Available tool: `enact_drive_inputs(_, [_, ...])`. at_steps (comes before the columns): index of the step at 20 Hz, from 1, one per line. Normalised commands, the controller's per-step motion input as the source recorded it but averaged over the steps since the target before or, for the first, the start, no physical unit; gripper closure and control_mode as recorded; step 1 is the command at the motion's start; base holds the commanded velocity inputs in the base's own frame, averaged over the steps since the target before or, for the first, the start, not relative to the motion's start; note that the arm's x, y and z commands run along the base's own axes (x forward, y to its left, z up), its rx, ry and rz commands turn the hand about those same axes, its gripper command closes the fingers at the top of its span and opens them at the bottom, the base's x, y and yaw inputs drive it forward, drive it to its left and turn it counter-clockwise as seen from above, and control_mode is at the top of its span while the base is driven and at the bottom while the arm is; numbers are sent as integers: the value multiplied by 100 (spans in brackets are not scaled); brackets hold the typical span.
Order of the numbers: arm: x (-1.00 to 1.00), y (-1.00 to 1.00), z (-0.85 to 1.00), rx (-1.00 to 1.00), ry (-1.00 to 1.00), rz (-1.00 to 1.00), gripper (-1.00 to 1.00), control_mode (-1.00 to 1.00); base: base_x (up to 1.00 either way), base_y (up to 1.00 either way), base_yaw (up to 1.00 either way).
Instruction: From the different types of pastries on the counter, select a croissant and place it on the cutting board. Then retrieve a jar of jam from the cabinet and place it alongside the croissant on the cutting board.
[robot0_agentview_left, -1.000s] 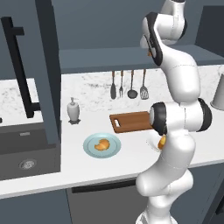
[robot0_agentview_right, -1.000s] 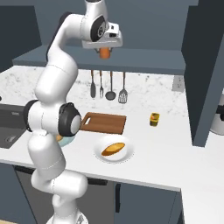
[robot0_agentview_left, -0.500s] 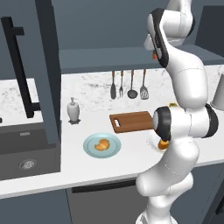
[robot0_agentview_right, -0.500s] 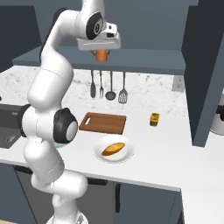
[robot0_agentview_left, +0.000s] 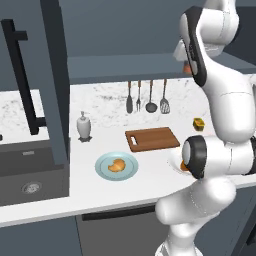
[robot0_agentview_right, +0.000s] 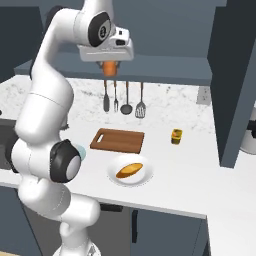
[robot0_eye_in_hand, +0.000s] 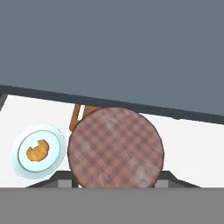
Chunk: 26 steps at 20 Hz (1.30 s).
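My gripper (robot0_agentview_right: 109, 69) hangs high over the counter (robot0_agentview_right: 200, 170), just in front of the cabinet (robot0_agentview_right: 165, 70) shelf, shut on the orange-brown jar of jam (robot0_agentview_right: 109, 67). In the hand view the jar's checked lid (robot0_eye_in_hand: 116, 148) lies close before the camera. A sliver of the jar (robot0_agentview_left: 186, 67) peeks out behind the arm in the left base view. The croissant (robot0_agentview_left: 117, 166) rests on a light-blue plate (robot0_agentview_left: 102, 172), seen also from the hand as the croissant (robot0_eye_in_hand: 37, 152). The cutting board (robot0_agentview_left: 151, 138) is bare on the counter, below the gripper. A long bread roll sits on a white dish.
The open cabinet door (robot0_agentview_left: 52, 85) with its black bar handle (robot0_agentview_left: 22, 80) stands at the left over the sink (robot0_agentview_left: 30, 185). A white shaker bottle (robot0_agentview_left: 84, 126) is beside it. Utensils (robot0_agentview_right: 122, 97) hang on the back wall. A small yellow jar (robot0_agentview_right: 176, 136) stands right of the board.
The gripper with the jar of jam has come a little lower and out from the shelf. The elbow has swung. Nothing on the counter has moved.
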Motion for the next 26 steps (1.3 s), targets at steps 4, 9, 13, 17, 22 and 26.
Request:
enact_drive_inputs(4, [-83, 2, -7, 0, 3, 0, 100, -100, 0, 0, 0])
enact_drive_inputs(9, [-62, 0, -27, 0, 11, 0, 100, -100, 0, 0, 0])
enact_drive_inputs(13, [-36, 3, -41, 0, 9, 0, 100, -100, 0, 0, 0])
enact_drive_inputs(17, [0, 30, -54, 0, 0, 0, 100, -100, 0, 0, 0])
enact_drive_inputs(22, [0, 13, -41, 0, 0, 0, 100, -100, 0, 0, 0])
enact_drive_inputs(26, [0, 0, -38, 0, 0, 0, 100, -100, 0, 0, 0])
